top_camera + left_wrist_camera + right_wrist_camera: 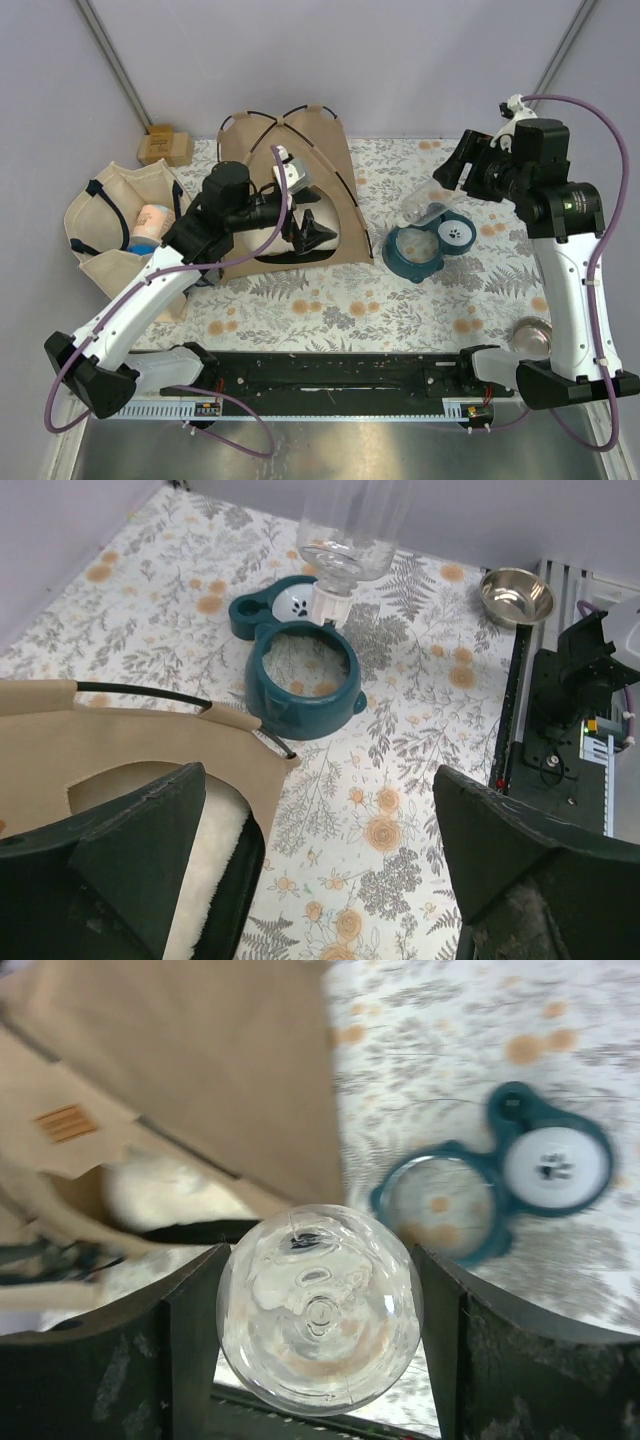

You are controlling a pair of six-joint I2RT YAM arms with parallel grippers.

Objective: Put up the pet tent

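The tan pet tent (290, 150) stands at the back left with its thin dark poles crossing over the top. A cream pillow (280, 240) lies in its opening. My left gripper (303, 205) is open and empty in front of the opening. In the left wrist view (320, 880) its fingers straddle the tent's front corner (130, 745) and the pillow (205, 870). The right wrist view shows the tent (200, 1050) and its brown label patch (65, 1122). My right gripper (447, 180) is shut on a clear bottle (320, 1305), right of the tent. No pompom shows.
The bottle (345, 540) is held neck-down over a teal double pet bowl (425, 250). A beige tote bag (120, 230) with items lies left of the tent. A small cardboard box (165, 148) sits at the back left. A steel bowl (530, 335) is near the right arm's base.
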